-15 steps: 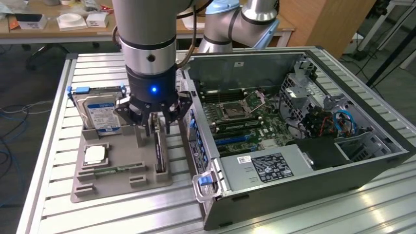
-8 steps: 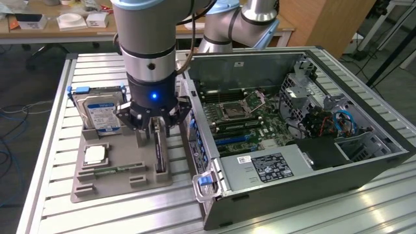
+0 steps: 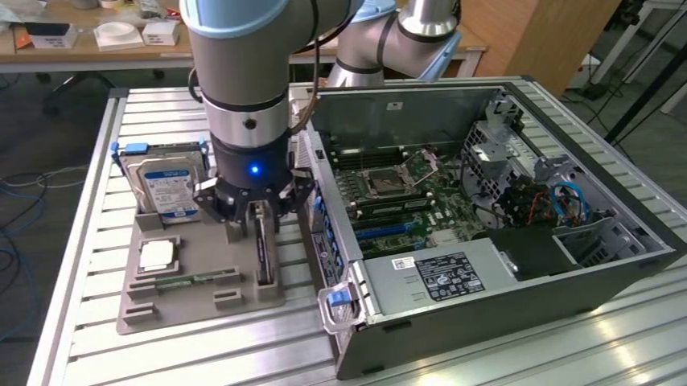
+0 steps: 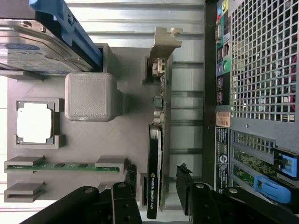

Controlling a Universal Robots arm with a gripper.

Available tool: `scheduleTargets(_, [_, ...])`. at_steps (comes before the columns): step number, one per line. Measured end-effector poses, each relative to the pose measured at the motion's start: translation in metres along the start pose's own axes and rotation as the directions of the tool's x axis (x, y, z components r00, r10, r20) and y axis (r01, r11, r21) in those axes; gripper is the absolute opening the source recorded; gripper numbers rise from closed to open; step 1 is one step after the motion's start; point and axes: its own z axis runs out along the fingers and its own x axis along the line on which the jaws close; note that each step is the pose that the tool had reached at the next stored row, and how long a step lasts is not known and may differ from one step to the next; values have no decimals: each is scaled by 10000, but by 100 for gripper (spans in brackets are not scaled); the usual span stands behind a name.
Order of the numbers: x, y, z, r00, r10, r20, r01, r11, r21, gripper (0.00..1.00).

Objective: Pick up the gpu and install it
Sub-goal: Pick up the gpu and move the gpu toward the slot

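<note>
Claw (image 3: 256, 227): released. My two black fingers (image 4: 184, 186) stand apart, one on each side of the gpu (image 4: 155, 154), and a gap shows between each finger and the card.
Location of gpu: upright on its long edge in a slot of the grey tray (image 4: 128, 140), along the tray edge that faces the computer case (image 3: 451, 318).
Form of gpu: thin, flat, rectangular card, seen edge-on from my wrist.
Cooler block (image 4: 153, 140): black, covering the part of the card nearest my fingers; white lettering is printed on its edge.
Board: a narrow green strip runs beside the black block.
End bracket (image 4: 164, 44): silver metal with a bent tab, at the end of the card away from my fingers.
Tray placement: flat on the slatted metal table (image 3: 601, 346), just beside the case.
Hard drive (image 3: 170, 189): silver with a blue label, standing in a blue frame at the tray corner away from the case, at the bracket end.
Processor chip (image 4: 33, 122): silver square, flat in a pocket by the tray edge away from the case.
Memory stick (image 4: 60, 166): narrow and green, held between grey blocks, apart from the gpu.
Case: side open, motherboard exposed.
</note>
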Motion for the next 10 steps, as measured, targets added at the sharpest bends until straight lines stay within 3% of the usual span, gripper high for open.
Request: scheduleTargets(10, [23,-9,183,10000,-7,0,7,10000,0,47])
